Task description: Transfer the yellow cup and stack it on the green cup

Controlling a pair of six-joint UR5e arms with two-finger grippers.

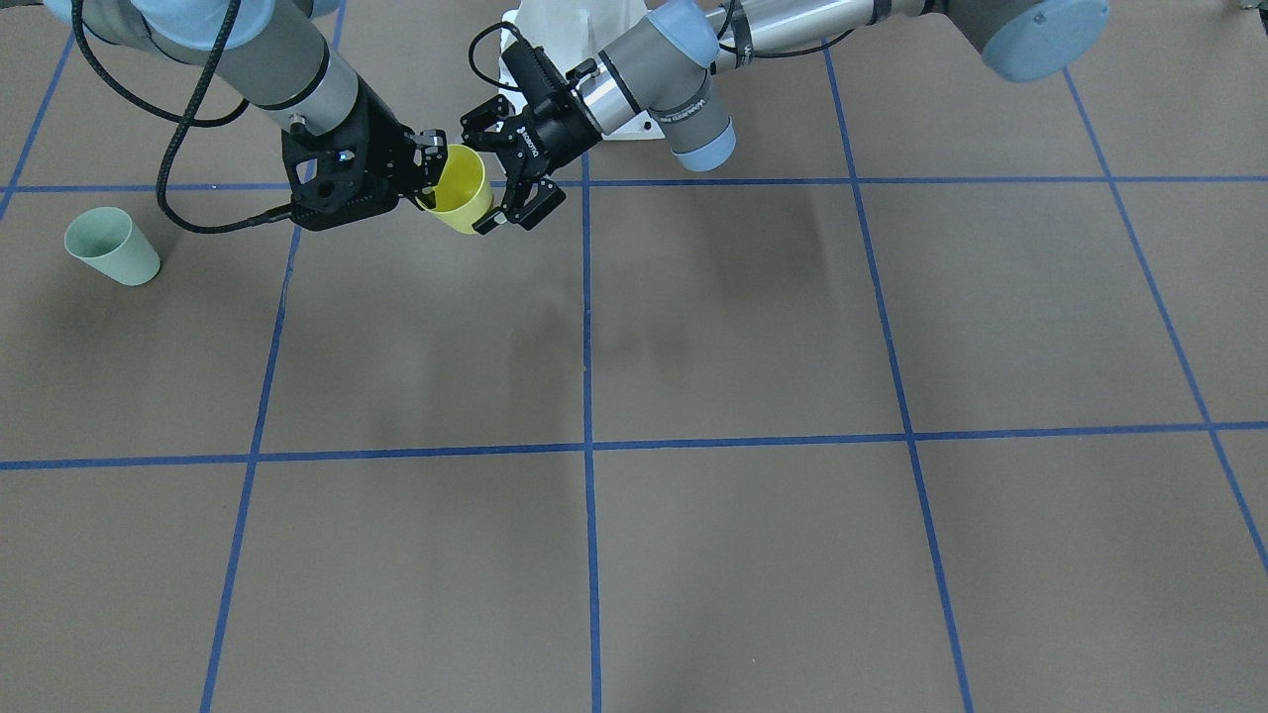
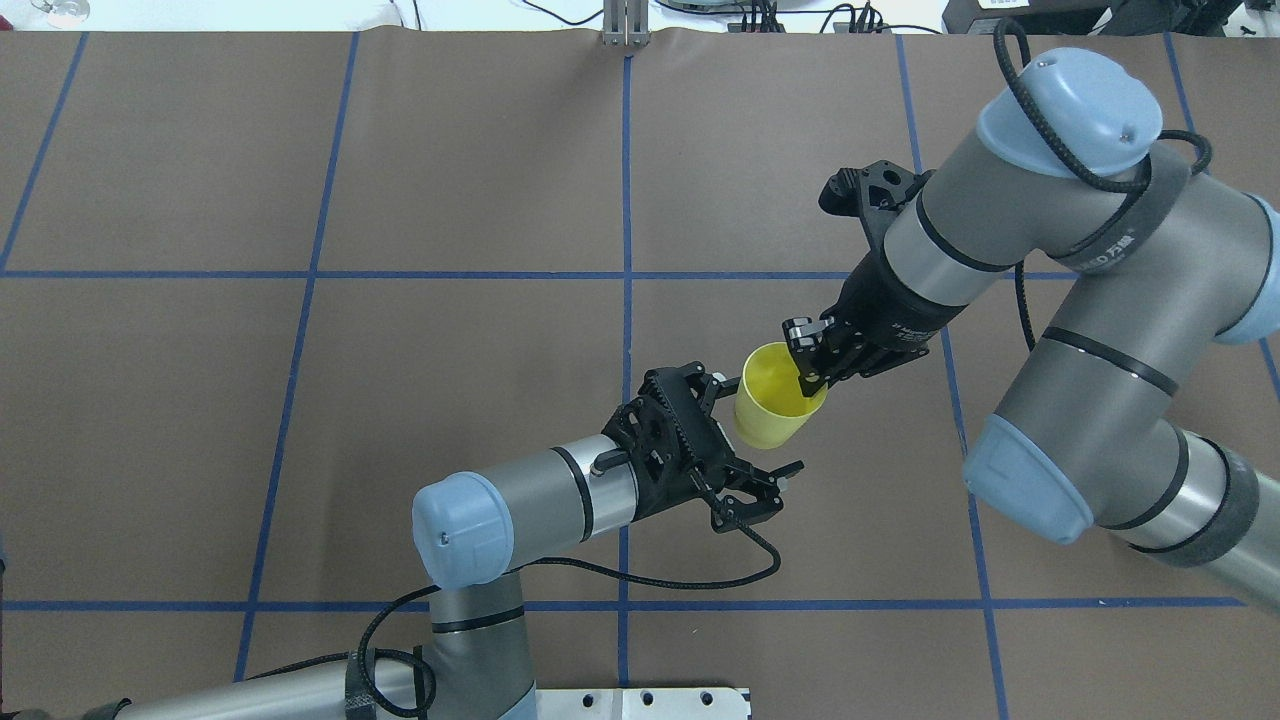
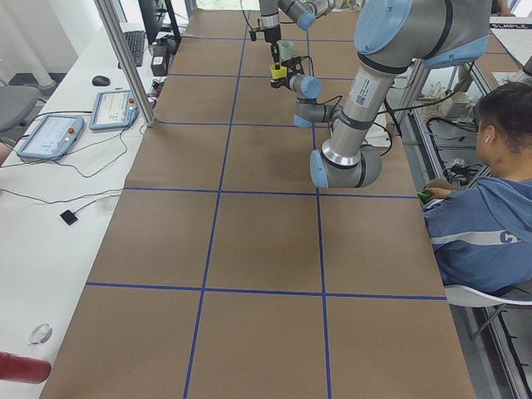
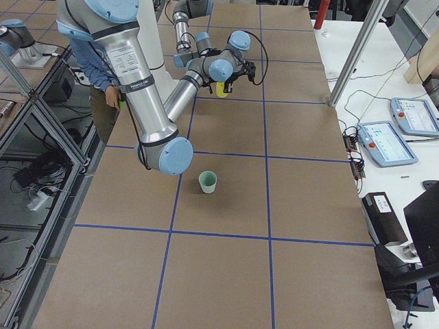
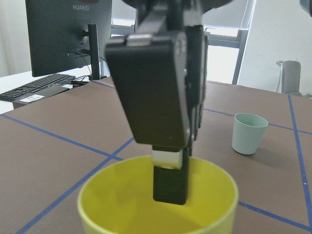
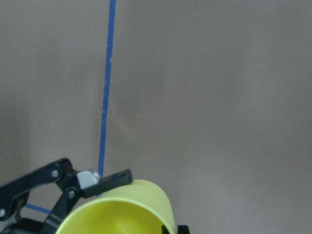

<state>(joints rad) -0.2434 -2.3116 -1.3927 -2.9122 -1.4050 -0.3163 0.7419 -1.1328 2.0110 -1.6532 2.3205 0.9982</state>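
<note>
The yellow cup (image 2: 768, 408) hangs above the table near the centre, tilted. My right gripper (image 2: 808, 365) is shut on its rim, with one finger inside the cup, as the left wrist view shows (image 5: 169, 183). My left gripper (image 2: 750, 432) is open, and its two fingers stand on either side of the cup's lower body without closing on it. In the front view the cup (image 1: 462, 188) sits between the right gripper (image 1: 428, 168) and the left gripper (image 1: 479, 176). The green cup (image 1: 111, 246) stands upright on the table, far out on my right side. It also shows in the right side view (image 4: 207, 181).
Brown table cover with blue tape grid lines (image 1: 586, 317). The robot's white base (image 1: 580, 30) is at the table's near edge. A seated operator (image 3: 486, 191) is beside the table. Tablets (image 4: 394, 140) lie on the white side bench.
</note>
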